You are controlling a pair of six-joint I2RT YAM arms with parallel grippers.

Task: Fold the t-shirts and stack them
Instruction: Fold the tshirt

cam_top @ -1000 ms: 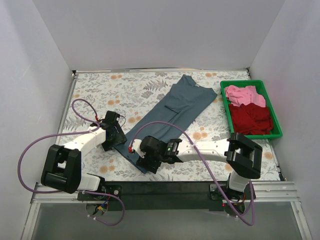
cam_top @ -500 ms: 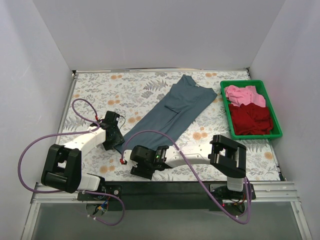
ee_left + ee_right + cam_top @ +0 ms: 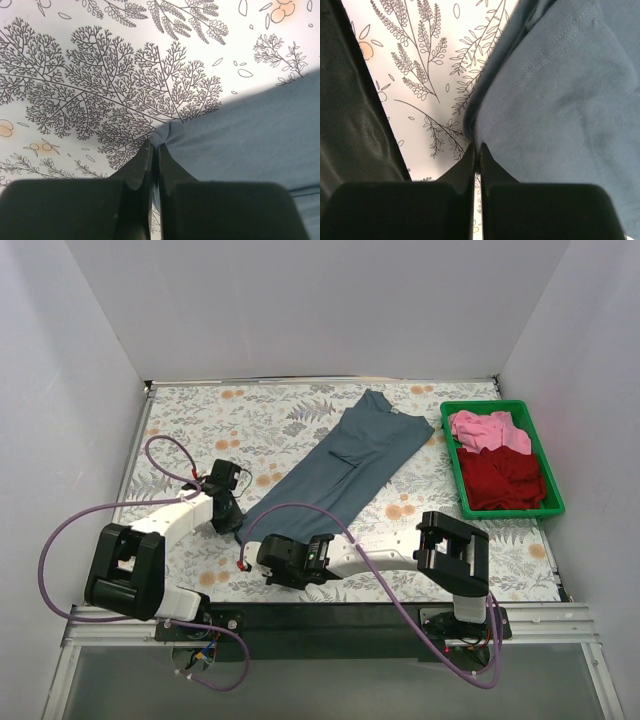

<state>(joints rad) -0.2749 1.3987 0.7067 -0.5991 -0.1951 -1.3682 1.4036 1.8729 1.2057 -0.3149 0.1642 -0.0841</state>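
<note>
The slate blue-grey t-shirt [image 3: 345, 465] lies flat and diagonal on the floral table, collar toward the back. My left gripper [image 3: 235, 524] is at its near left corner. In the left wrist view the jaws [image 3: 154, 145] are shut on a pinched corner of the blue cloth [image 3: 250, 135]. My right gripper [image 3: 272, 562] is at the near end of the hem. In the right wrist view it [image 3: 476, 146] is shut on the stitched edge of the shirt [image 3: 560, 100]. A pink t-shirt [image 3: 487, 430] and a dark red t-shirt [image 3: 505, 478] lie crumpled in the bin.
The green plastic bin [image 3: 553, 502] stands at the right edge of the table. The floral tablecloth [image 3: 200, 420] covers the table up to white walls on three sides. Purple cables [image 3: 160, 448] loop over both arms near the front.
The right arm has shifted only slightly at the shirt's near end. Both grippers, open a second ago, have closed on the blue-grey cloth.
</note>
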